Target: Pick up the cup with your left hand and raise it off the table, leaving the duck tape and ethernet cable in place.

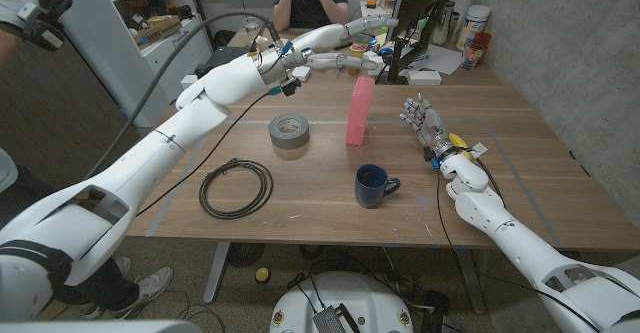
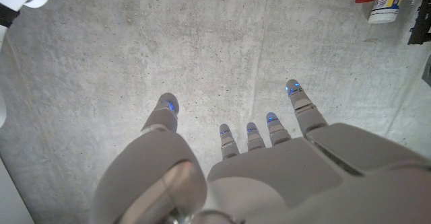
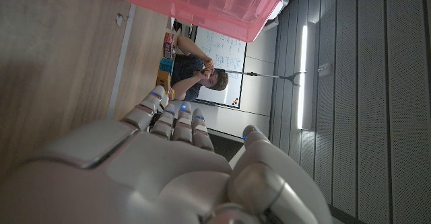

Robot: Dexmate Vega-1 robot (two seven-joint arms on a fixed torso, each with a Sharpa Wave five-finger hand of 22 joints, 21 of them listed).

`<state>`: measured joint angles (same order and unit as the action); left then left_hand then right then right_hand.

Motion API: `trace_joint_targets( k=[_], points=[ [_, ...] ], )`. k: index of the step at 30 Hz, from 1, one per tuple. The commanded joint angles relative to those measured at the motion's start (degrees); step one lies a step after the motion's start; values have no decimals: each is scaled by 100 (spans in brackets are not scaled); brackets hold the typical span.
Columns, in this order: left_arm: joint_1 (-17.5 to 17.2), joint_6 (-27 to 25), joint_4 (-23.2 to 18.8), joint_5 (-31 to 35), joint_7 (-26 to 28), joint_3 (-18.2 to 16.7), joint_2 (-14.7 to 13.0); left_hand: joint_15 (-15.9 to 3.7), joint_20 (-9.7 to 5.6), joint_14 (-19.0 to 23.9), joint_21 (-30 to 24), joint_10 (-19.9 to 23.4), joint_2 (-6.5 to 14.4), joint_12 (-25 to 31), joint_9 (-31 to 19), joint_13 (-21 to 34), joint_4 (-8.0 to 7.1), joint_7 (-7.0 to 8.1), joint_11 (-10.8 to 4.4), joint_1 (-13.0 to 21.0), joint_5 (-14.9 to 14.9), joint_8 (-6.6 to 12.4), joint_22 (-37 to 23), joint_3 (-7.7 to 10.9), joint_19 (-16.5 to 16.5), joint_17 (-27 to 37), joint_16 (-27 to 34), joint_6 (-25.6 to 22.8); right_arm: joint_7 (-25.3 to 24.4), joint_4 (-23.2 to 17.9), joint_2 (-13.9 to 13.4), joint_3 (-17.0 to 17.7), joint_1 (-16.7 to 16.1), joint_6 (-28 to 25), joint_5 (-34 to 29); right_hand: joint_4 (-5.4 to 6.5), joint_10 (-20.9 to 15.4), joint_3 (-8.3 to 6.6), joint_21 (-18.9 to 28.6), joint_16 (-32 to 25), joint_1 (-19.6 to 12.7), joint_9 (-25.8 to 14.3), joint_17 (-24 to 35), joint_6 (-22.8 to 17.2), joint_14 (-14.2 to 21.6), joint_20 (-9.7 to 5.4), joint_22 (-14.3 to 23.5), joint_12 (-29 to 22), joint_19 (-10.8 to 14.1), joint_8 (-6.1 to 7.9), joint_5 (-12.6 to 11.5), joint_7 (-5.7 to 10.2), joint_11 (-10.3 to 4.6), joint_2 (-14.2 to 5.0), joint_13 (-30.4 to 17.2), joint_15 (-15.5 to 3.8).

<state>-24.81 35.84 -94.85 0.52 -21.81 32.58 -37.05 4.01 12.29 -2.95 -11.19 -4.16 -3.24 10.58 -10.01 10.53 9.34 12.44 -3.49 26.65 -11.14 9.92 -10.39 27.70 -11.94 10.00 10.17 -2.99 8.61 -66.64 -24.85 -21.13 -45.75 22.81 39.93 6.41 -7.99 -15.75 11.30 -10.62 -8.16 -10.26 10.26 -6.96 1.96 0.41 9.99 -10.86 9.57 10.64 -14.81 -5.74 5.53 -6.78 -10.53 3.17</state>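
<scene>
Wooden table in a cluttered office: I see the cup [image 1: 373, 186] near the front edge, while my left hand [image 1: 355, 57] hangs open and empty high above the table — it must come back toward me.

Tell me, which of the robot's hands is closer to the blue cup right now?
The right hand. It is held above the table, behind and to the right of the cup. The left hand is stretched far out, high above the table.
</scene>
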Motion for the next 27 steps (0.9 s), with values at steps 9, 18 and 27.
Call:
trace_joint_targets(
  k=[9,18,27],
  points=[
    [842,126,-191,328,-1079,608,272,-23,9,-73,9,-54,-71,53,-28,13,-8,11,10,65,-77,28,-10,-34,87,26,2,17,96,68,17,87,-77,166,108,-20,-46,24,15,-31,2,-14,23,-50,11,46,9,-35,17,41,-32,-23,-13,96,-21,45],
    [997,1,-510,713,-1269,688,311,-50,6,-75,4,-17,-124,81,-34,15,-1,14,-20,160,-124,54,-11,-70,95,25,18,13,65,41,4,133,-142,193,142,-19,-46,29,15,-30,10,-14,23,-51,11,49,9,-33,17,39,-33,-31,-15,101,-21,45],
    [1164,-238,-829,898,-1593,824,316,-53,5,-84,-2,-24,-186,85,-39,17,10,13,-6,263,-172,72,-11,-108,94,25,25,5,38,-19,-7,174,-215,251,162,-19,-46,35,14,-29,17,-14,23,-53,12,49,9,-32,15,38,-34,-33,-9,108,-21,48]
  ],
)
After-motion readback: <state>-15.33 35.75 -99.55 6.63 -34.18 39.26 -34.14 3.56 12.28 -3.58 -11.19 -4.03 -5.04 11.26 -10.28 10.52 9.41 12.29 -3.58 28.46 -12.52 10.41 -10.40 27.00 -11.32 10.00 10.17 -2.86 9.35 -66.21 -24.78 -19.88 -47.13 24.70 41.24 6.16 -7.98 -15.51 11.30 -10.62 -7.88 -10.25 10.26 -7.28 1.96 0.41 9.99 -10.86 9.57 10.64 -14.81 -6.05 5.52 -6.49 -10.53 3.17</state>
